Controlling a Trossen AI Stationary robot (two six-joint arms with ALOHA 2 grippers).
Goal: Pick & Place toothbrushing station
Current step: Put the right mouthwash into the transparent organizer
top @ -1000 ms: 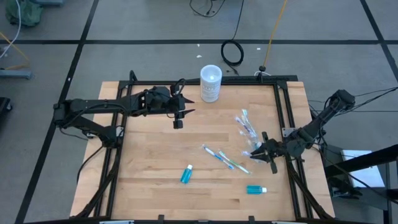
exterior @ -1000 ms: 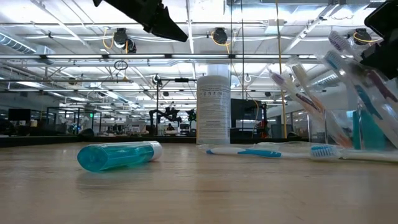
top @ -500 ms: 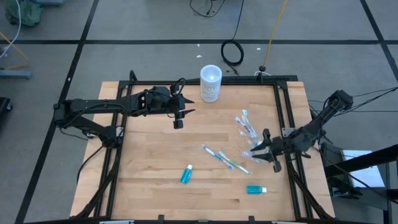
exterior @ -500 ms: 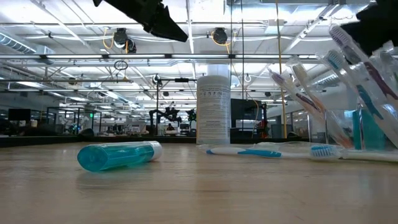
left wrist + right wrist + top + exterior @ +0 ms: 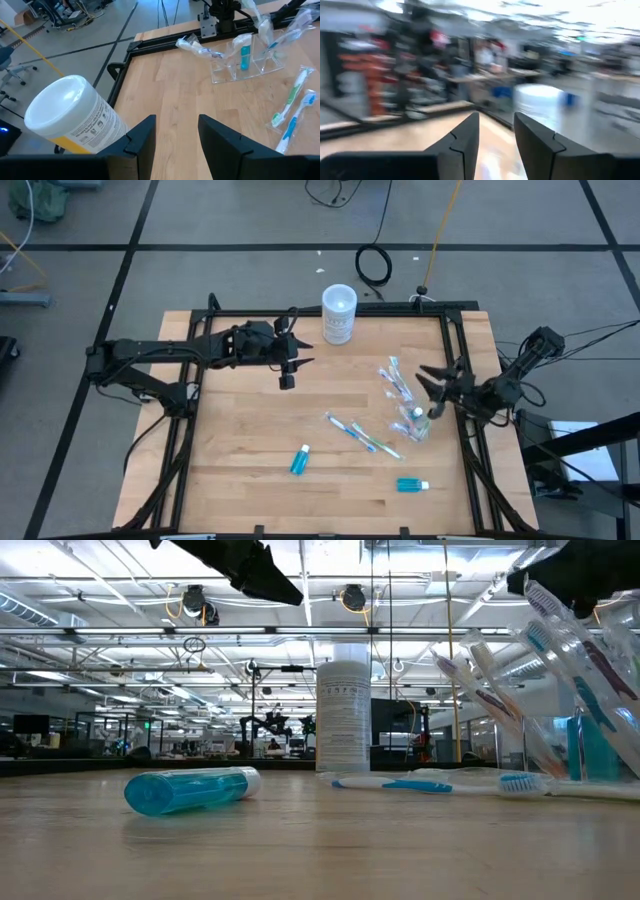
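The small clear cup [image 5: 415, 422] stands near the table's right edge. It holds several toothbrushes [image 5: 396, 383] that lean toward the far edge, and one teal tube [image 5: 590, 752]. Two more toothbrushes [image 5: 362, 434] lie flat at mid-table. Two teal tubes [image 5: 299, 461] [image 5: 411, 485] lie near the front. My right gripper [image 5: 432, 390] hangs open just right of the cup, above table height, with nothing between its fingers. My left gripper [image 5: 290, 369] hovers open at the far left, beside the white-lidded container.
A frosted cylindrical container with a white lid [image 5: 339, 313] stands at the far edge, close to my left gripper. A black frame rail [image 5: 455, 360] runs along the table's right side. Bare wood [image 5: 240, 440] spans the left and near-left parts of the table.
My right gripper has risen from the cup and swung toward the table's far edge, tipping up from pointing down to about level. The cup and its toothbrushes stay where they were.
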